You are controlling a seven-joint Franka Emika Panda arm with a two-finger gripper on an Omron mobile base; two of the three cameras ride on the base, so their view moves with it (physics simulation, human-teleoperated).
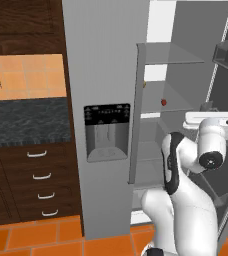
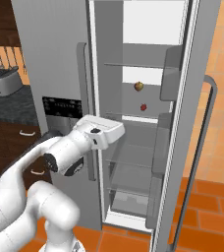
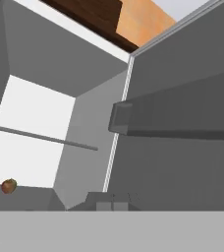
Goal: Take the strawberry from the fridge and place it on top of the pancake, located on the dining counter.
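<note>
The fridge (image 2: pixel 60 59) stood with its right-hand door (image 2: pixel 192 123) swung wide, so the grey compartment with its glass shelves (image 2: pixel 133 65) lay open to the base cameras. On a middle shelf sat the strawberry (image 2: pixel 143 107), a tiny red berry, also seen from the left base view (image 1: pixel 163 102). Just above it and slightly to its left in the right base view was a small yellowish-brown round item (image 2: pixel 139 86); the hand camera caught the same item low at its left edge (image 3: pixel 8 186). The two were near each other but apart. The lower shelves and the bottom drawer (image 2: pixel 128 199) showed nothing in them. Grey bins (image 2: pixel 170 74) lined the inside of the open door.

To the left of the fridge ran a black-topped counter (image 1: pixel 28 122) over dark wooden drawers (image 1: pixel 38 180) with white handles, and a toaster (image 2: pixel 1 81) stood on it in the right base view. The closed left door carried a black dispenser panel (image 1: pixel 107 132) and a long vertical handle (image 2: pixel 87 113). Orange tiles (image 1: pixel 36 240) covered the floor.

The arm (image 2: pixel 40 197) rose in front of the open compartment, its white wrist (image 2: pixel 101 133) level with the shelf below the berry and short of it, with nothing between them. The hand's fingers could not be made out, so whether it was wide or narrow I cannot tell; nothing showed in its grasp.
</note>
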